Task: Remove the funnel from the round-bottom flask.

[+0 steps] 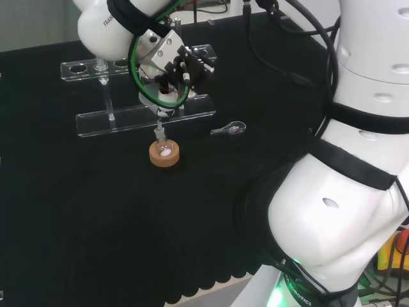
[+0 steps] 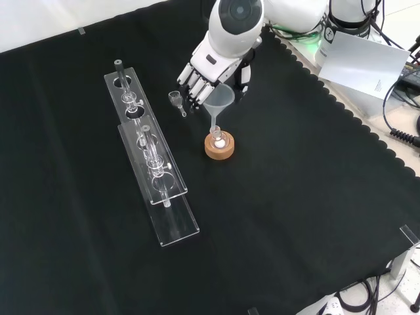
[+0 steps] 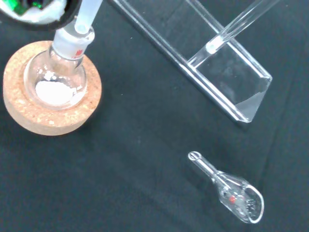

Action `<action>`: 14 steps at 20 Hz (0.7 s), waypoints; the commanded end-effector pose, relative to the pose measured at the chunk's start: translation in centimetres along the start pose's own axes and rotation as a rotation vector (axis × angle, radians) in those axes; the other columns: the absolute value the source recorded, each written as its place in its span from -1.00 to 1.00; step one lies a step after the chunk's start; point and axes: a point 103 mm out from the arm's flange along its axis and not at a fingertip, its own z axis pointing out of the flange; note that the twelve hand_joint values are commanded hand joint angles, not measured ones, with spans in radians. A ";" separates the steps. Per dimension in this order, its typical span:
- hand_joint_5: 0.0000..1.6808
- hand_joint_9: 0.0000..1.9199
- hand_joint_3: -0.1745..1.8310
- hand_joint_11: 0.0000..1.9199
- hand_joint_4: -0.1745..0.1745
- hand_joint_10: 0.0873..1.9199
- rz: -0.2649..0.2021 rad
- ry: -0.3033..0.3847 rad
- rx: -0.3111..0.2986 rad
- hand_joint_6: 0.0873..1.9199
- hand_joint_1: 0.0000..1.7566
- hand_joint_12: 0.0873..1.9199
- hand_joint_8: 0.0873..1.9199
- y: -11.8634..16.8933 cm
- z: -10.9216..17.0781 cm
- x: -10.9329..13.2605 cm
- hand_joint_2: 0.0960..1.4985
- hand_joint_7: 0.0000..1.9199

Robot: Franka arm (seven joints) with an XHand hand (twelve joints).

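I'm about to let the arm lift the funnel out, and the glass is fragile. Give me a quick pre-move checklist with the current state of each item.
1. Funnel stem seated in the round-bottom flask neck: ok, not yet lifted.
2. Flask upright in its cork ring: ok.
3. Hand at the funnel's cone: ok, fingers curled beside the rim in the front view; actual contact: cannot tell.
4. Space straight above the funnel free of ware: ok.
5. Small glass scoop lying apart from the cork ring: ok.
6. Clear rack apart from the flask: ok.
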 end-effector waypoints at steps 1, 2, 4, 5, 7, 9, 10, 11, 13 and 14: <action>-0.12 -0.02 -0.20 -0.39 0.15 -0.55 0.028 -0.015 0.001 -0.10 -0.05 0.24 -0.33 -1.8 -1.4 -1.3 -0.01 -0.23; -0.12 -0.02 -0.20 -0.39 0.15 -0.55 0.033 -0.015 -0.001 -0.10 -0.05 0.24 -0.33 -2.1 -1.7 -1.5 -0.01 -0.23; -0.12 -0.01 -0.20 -0.39 0.15 -0.55 0.046 -0.018 -0.001 -0.10 -0.05 0.23 -0.32 -2.8 -2.2 -2.0 -0.01 -0.23; -0.12 -0.01 -0.20 -0.39 0.15 -0.55 0.050 -0.020 -0.001 -0.10 -0.04 0.23 -0.32 -3.1 -2.3 -2.1 -0.01 -0.23; -0.12 -0.01 -0.20 -0.39 0.15 -0.55 0.061 -0.021 0.000 -0.09 -0.04 0.23 -0.32 -3.7 -2.6 -2.6 -0.01 -0.23; -0.12 -0.01 -0.20 -0.39 0.15 -0.56 0.073 -0.022 0.001 -0.09 -0.04 0.23 -0.32 -4.4 -2.8 -3.0 -0.02 -0.23; -0.12 -0.01 -0.20 -0.39 0.15 -0.56 0.079 -0.020 0.002 -0.09 -0.04 0.23 -0.32 -4.7 -2.9 -3.3 -0.02 -0.23; -0.12 -0.01 -0.20 -0.39 0.15 -0.56 0.086 -0.017 0.003 -0.09 -0.04 0.23 -0.32 -5.0 -3.0 -3.6 -0.02 -0.23; -0.12 -0.01 -0.20 -0.39 0.16 -0.56 0.098 -0.013 0.005 -0.09 -0.04 0.23 -0.32 -5.6 -3.0 -4.2 -0.02 -0.23; -0.11 -0.01 -0.20 -0.39 0.16 -0.56 0.104 -0.011 0.006 -0.09 -0.04 0.23 -0.32 -5.9 -3.0 -4.6 -0.02 -0.23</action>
